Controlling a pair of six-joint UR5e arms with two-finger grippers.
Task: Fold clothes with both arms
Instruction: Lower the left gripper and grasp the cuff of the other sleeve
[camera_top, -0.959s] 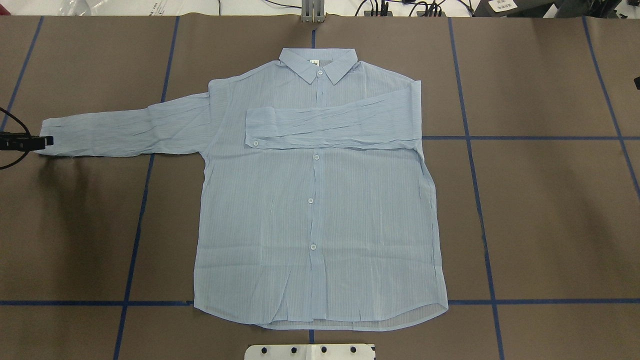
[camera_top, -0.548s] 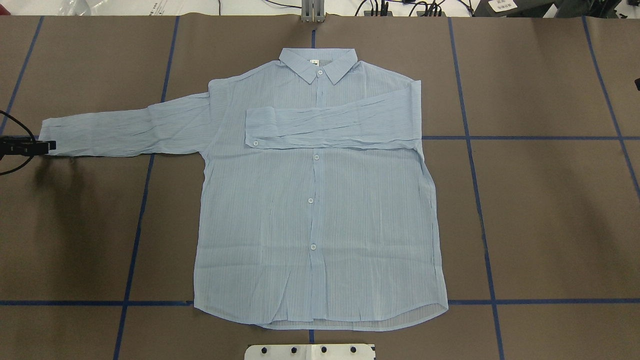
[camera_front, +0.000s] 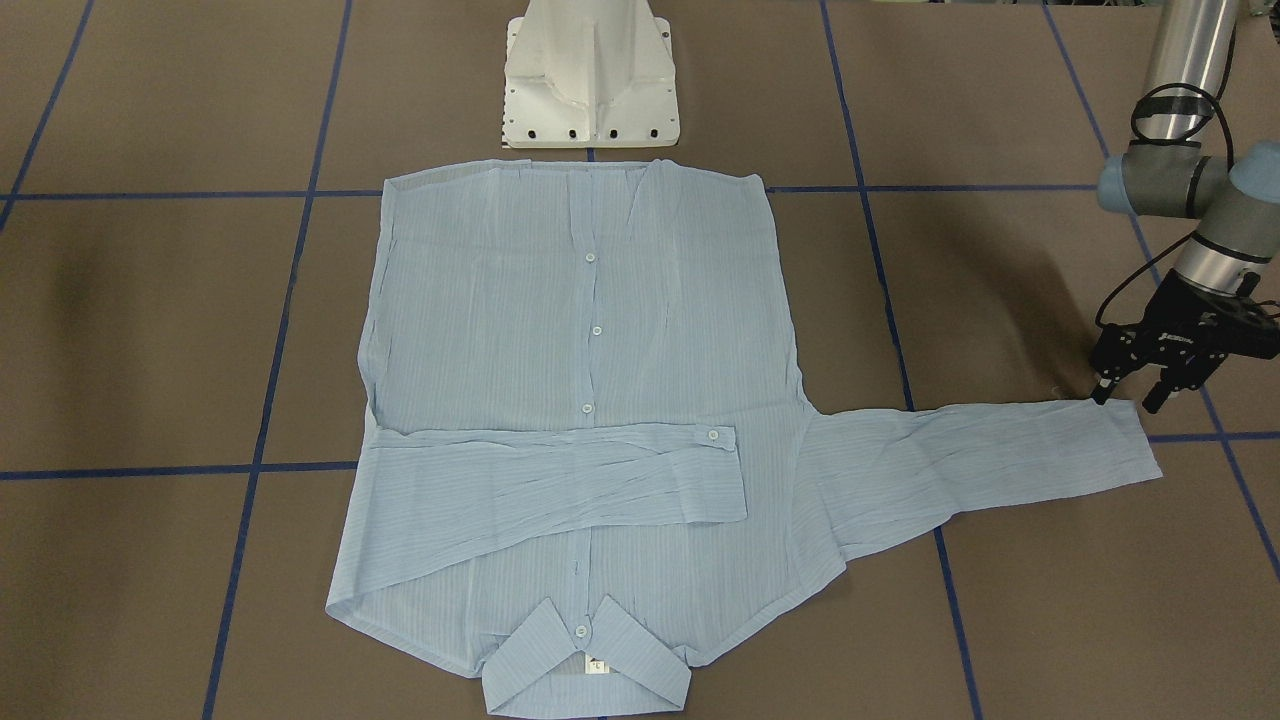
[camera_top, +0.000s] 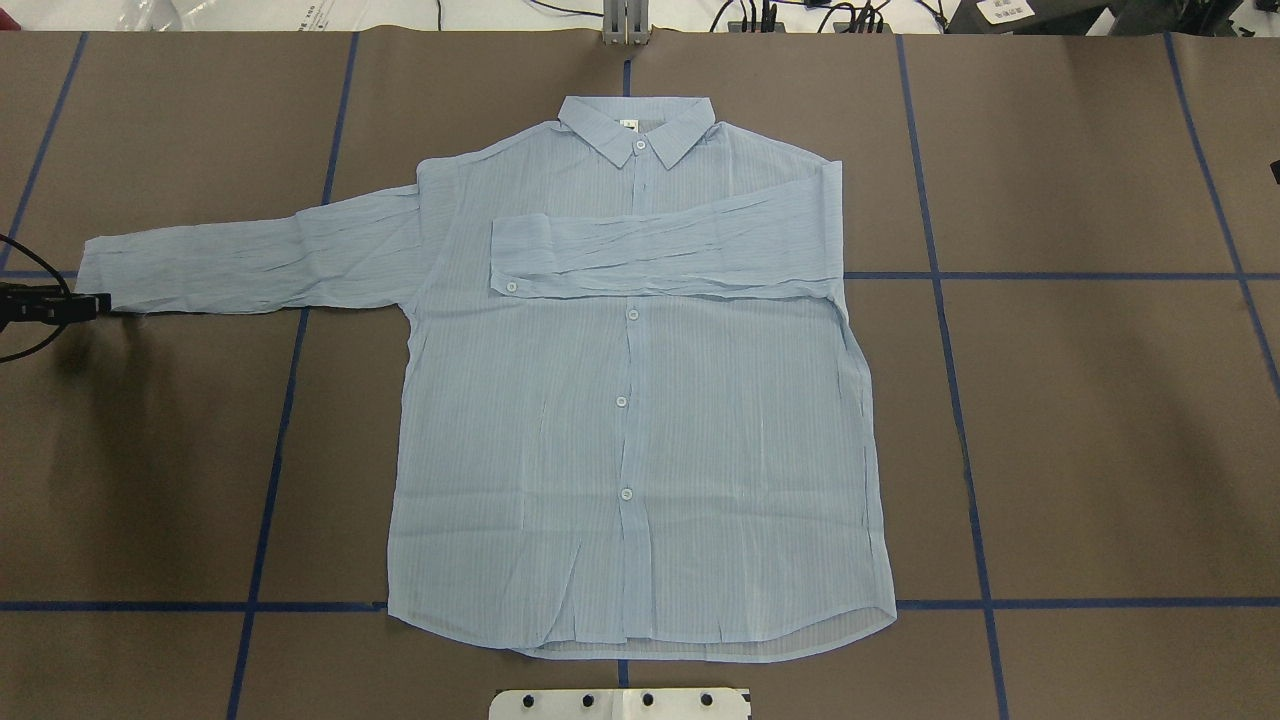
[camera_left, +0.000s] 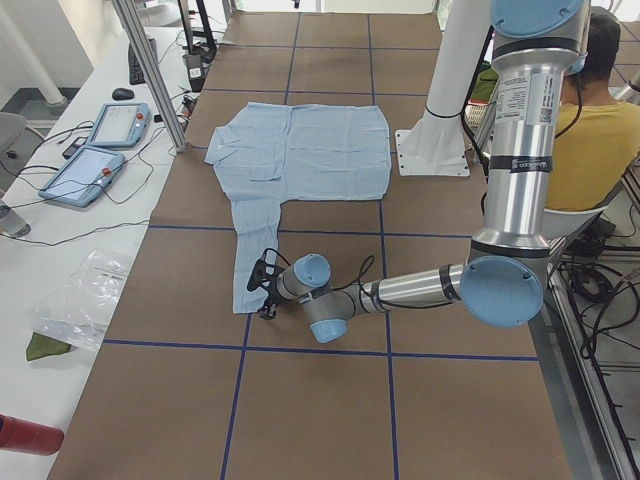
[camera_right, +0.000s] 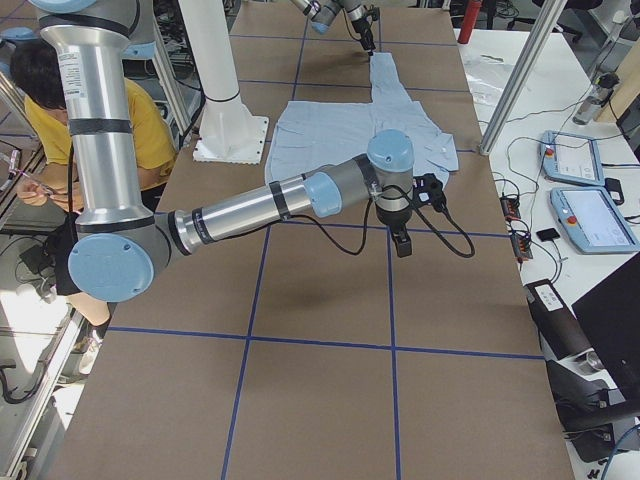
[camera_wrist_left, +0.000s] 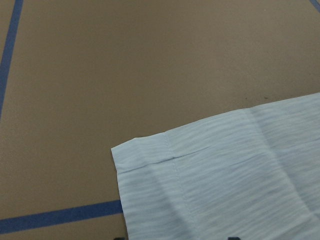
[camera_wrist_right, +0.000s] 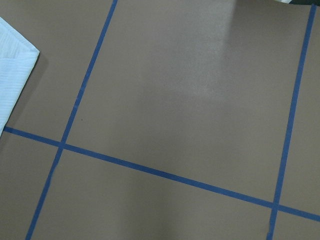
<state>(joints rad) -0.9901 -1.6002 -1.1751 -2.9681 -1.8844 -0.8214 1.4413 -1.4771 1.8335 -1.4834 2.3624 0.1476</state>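
Observation:
The light-blue striped shirt lies flat, buttoned, collar away from the robot. One sleeve is folded across the chest. The other sleeve stretches straight out toward my left arm. My left gripper is open, low over the table, at the cuff's corner on the robot's side. The left wrist view shows that cuff flat on the table just ahead. My right gripper hangs beyond the shirt's other side, over bare table. It is open. Its wrist view catches only a shirt edge.
The white pedestal base stands just behind the shirt's hem. Blue tape lines cross the brown table cover. A seated person is behind the robot. Teach pendants and a plastic bag lie on the side bench.
My left gripper has shifted slightly toward the robot along the cuff's end, from its middle to its near corner. The shirt has not moved.

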